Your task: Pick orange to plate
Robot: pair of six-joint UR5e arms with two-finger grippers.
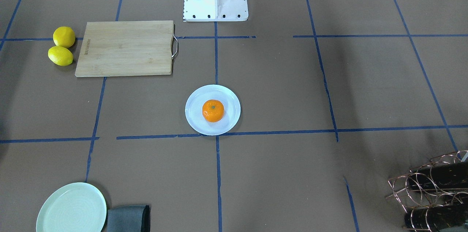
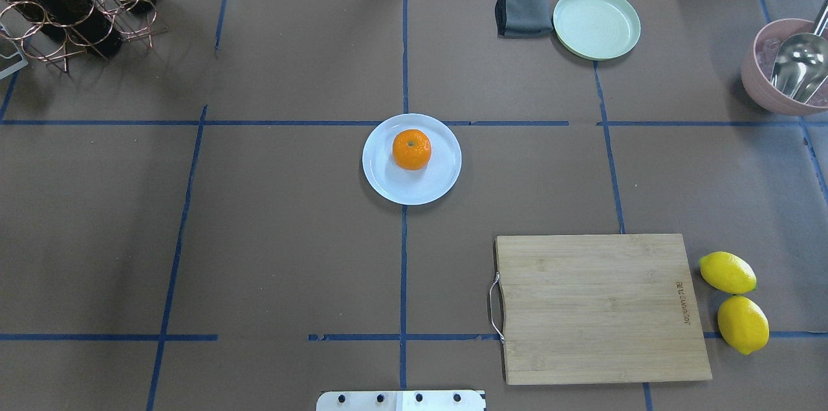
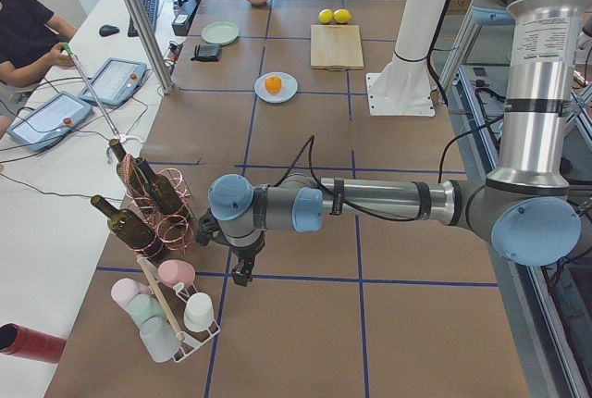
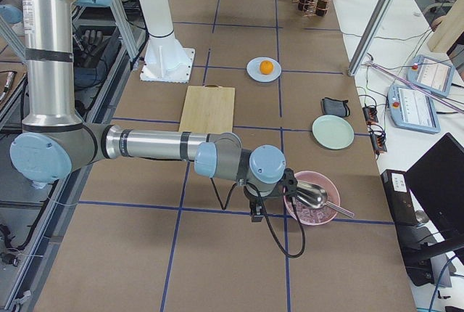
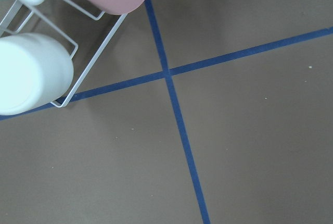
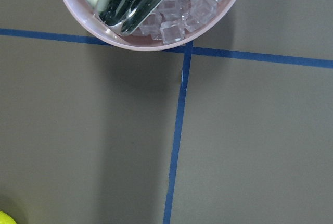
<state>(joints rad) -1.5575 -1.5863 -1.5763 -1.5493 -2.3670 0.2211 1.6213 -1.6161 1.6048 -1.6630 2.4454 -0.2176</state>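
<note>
Brown paper-covered surface (image 2: 291,236), gridded with blue tape. Dial set on the overhead view, centred on item 1, 6 o'clock toward the robot's base.

1. Round pale bluish-white glossy plate (image 2: 394,188), at the middle of the surface, over a tape crossing.
2. Small round bright-orange fruit (image 2: 411,149) with a green stem dot, stem up, resting on item 1 near its middle. Nothing touches it.
3. Rectangular bamboo cutting board (image 2: 598,307) with a metal handle, lying flat at 4 o'clock.
4. Two yellow lemons (image 2: 727,272) (image 2: 742,324), side by side, just beside the board's edge opposite its handle.
5. Larger pale mint-green plate (image 2: 596,23), at 2 o'clock.
6. Folded dark grey cloth (image 2: 521,10), at 1 o'clock, against item 5.
7. Pink bowl (image 2: 763,84) of clear ice cubes (image 6: 195,10) with a metal scoop (image 2: 799,68) in it, between 2 and 3 o'clock.
8. Copper wire rack (image 2: 65,3) holding dark wine bottles, at 10 o'clock.
9. White wire rack (image 3: 176,315) of pastel cups, past item 8 at the far 9 o'clock end.
10. Left gripper (image 3: 242,273), pointing down over a tape crossing, at the 6 o'clock side of item 9, well apart from item 2. Spread of its jaws: cannot tell.
11. Right gripper (image 4: 256,210), pointing down just beside item 7 on its 6 o'clock side, well apart from item 2. Spread of its jaws: cannot tell.
</note>
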